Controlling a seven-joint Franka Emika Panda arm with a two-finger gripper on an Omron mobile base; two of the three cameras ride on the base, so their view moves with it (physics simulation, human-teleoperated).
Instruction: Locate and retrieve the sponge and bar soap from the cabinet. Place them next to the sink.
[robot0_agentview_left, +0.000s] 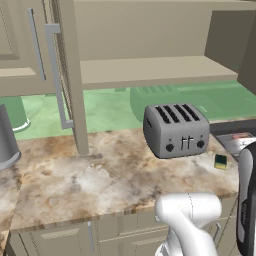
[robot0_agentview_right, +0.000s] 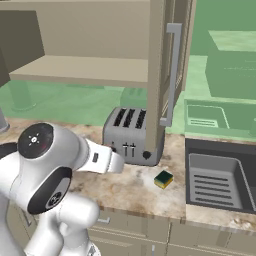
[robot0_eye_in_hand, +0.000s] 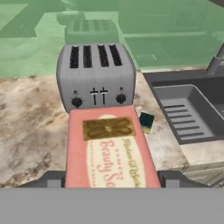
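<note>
**Clerk:** Now, item one: the bar soap (robot0_eye_in_hand: 111, 148). Where does it stand?

**Onlooker:** Between the fingers (robot0_eye_in_hand: 48, 179) of the gripper (robot0_eye_in_hand: 111, 181), held over the counter (robot0_agentview_left: 100, 175) in front of the toaster (robot0_eye_in_hand: 96, 74). Pink wrapper, gold emblem, lettering running along its length. The dark tips sit just outside its two long sides.

**Clerk:** Handling?

**Onlooker:** By my guess light, stiff, a little slick in its wrapper. A grip across the narrow width, flat on the long sides, suits it; pinched at a corner it could twist or slide out.

**Clerk:** Pincer?

**Onlooker:** Closed down to the width of the bar, nothing else touching it that I can see.

**Clerk:** Item two: the sponge (robot0_agentview_right: 163, 179).

**Onlooker:** Lying on the counter, just beside the toaster's front corner, between it and the sink (robot0_agentview_right: 220, 182). Yellow body, dark green top. Soft and featherweight, I judge; it gives under the fingers, so take it across the middle.

**Clerk:** Item three: the cabinet (robot0_agentview_left: 150, 70).

**Onlooker:** Door (robot0_agentview_left: 67, 75) swung open, shelf bare where I can see it.
</note>
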